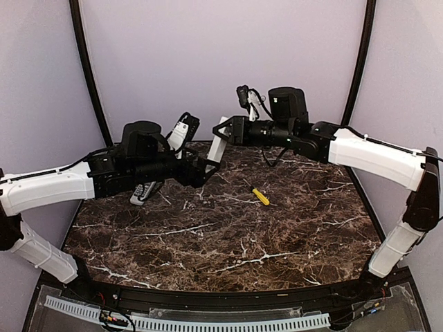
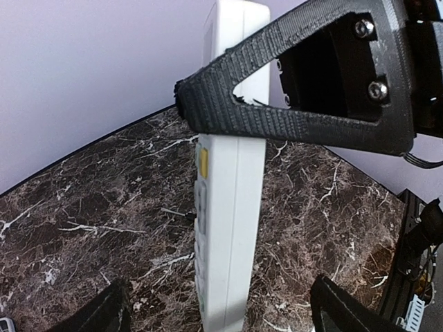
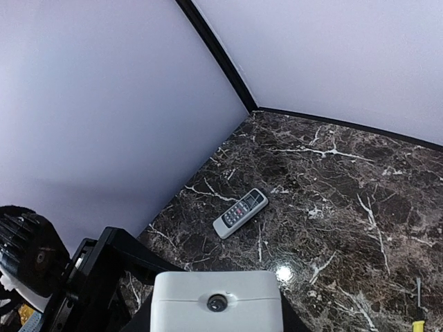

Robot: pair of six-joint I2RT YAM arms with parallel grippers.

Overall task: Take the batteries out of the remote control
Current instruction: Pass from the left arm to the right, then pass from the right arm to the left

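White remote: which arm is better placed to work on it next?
Left, probably. The right pincer is clamped on the white remote, holding it upright; the left pincer is open and free, facing its lower end.

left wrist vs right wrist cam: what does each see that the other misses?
Left wrist only: the keypad side of the white remote, one of the right fingers clamped across it, the left fingers spread wide below. Right wrist only: a grey remote lying flat, seen whole, and a yellow tool handle at the edge. Both: the held white remote and the marble table.
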